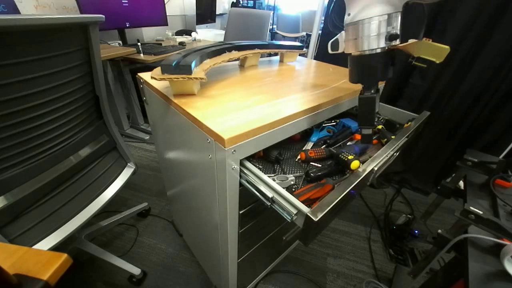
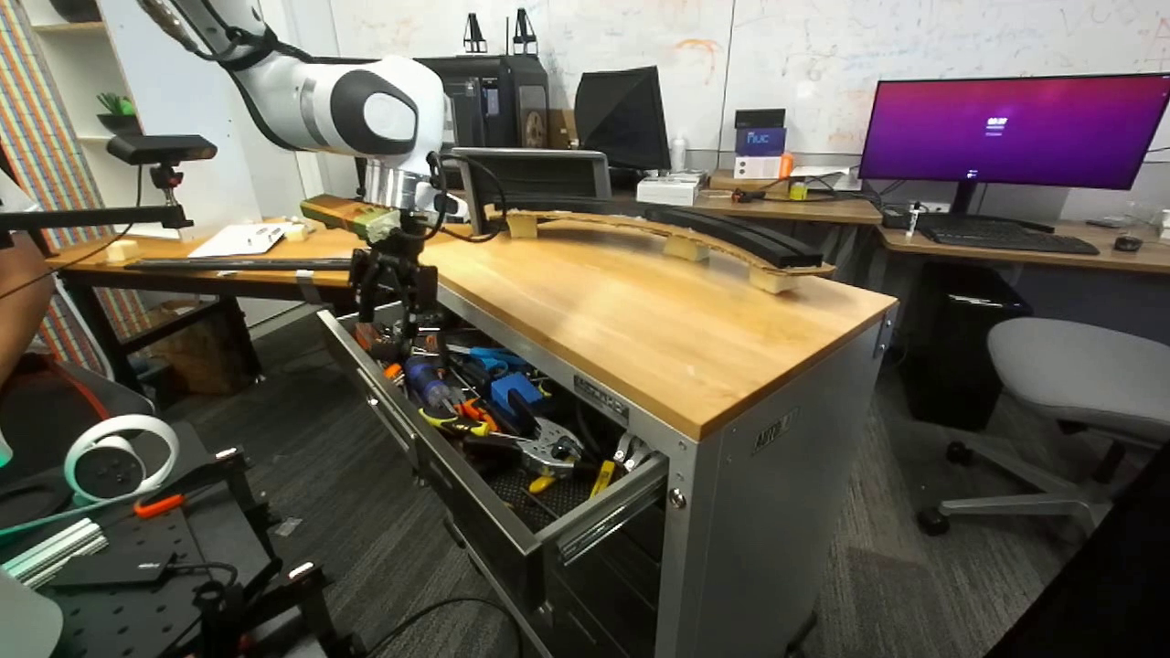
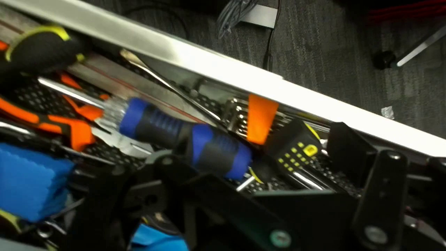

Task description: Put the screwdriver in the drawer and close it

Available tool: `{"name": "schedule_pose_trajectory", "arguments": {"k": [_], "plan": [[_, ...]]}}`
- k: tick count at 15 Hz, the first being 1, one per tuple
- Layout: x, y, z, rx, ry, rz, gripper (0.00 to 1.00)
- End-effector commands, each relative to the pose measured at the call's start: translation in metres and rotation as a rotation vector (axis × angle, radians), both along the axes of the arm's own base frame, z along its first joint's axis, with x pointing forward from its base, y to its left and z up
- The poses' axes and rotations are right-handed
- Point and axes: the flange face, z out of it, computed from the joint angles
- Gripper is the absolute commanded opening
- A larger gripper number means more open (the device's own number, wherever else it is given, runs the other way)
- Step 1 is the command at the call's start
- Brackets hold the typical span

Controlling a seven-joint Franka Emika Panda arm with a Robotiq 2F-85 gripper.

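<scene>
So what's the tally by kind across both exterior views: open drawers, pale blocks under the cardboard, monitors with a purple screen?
Open drawer: 1
Pale blocks: 3
Purple-screened monitor: 1
Total: 5

A far blue box (image 2: pixel 760 142) is showing "nuc", while the badge (image 2: pixel 775 429) on the near cabinet (image 2: pixel 768 539) is appearing illegible.

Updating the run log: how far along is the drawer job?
Done: the drawer is pulled out, with tools inside. In hand: the gripper is over them and looks open. The screwdriver can't be singled out for certain, so its drop-off is unconfirmed. Left: close the drawer, whose front stands off the cabinet.
</scene>
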Motion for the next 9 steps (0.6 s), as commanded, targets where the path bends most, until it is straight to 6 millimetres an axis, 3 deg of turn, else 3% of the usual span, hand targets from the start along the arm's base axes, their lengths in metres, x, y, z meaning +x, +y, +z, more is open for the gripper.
{"name": "schedule_pose_trajectory", "arguments": {"k": [1,2,3,6,9], "plan": [[-0.032,-0.048,-0.003,-0.079,0.021,-0.186,1.00],[-0.038,-0.057,-0.010,-0.092,0.044,-0.243,0.75],[-0.045,-0.064,-0.021,-0.110,0.082,-0.292,0.75],[-0.062,-0.075,-0.039,-0.152,0.171,-0.415,0.49],[-0.059,-0.069,-0.052,-0.115,0.081,-0.448,0.27]]}}
